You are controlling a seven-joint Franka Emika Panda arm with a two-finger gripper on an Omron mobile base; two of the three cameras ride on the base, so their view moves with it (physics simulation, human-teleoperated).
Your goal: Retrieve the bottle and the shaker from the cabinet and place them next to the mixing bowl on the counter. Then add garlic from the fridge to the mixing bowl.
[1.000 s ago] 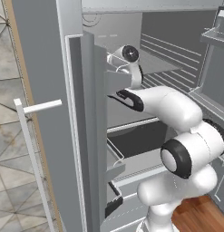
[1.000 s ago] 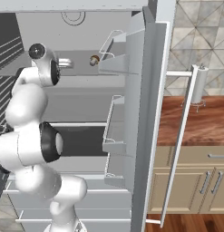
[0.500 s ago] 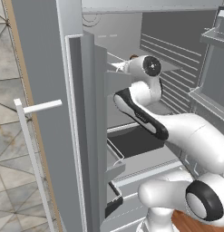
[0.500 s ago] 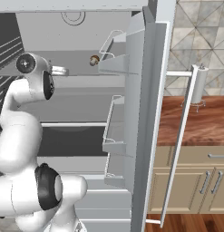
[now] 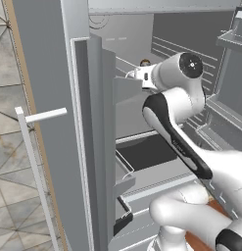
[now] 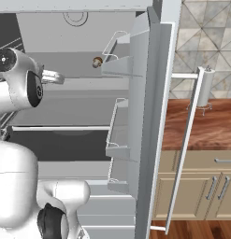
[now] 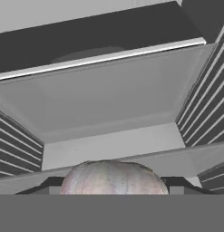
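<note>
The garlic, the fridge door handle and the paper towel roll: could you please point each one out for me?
garlic (image 7: pixel 114 177), hand view, middle of its pale rounded top.
fridge door handle (image 6: pixel 184 149), right base view, midway along the long vertical bar.
paper towel roll (image 6: pixel 205 87), right base view, middle of the white roll.

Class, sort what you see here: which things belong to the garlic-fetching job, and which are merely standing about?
Belongs to the job:
garlic on the fridge shelf
gripper, reaching toward it
open fridge door

Standing about:
paper towel holder
wooden counter
lower cabinets
</note>
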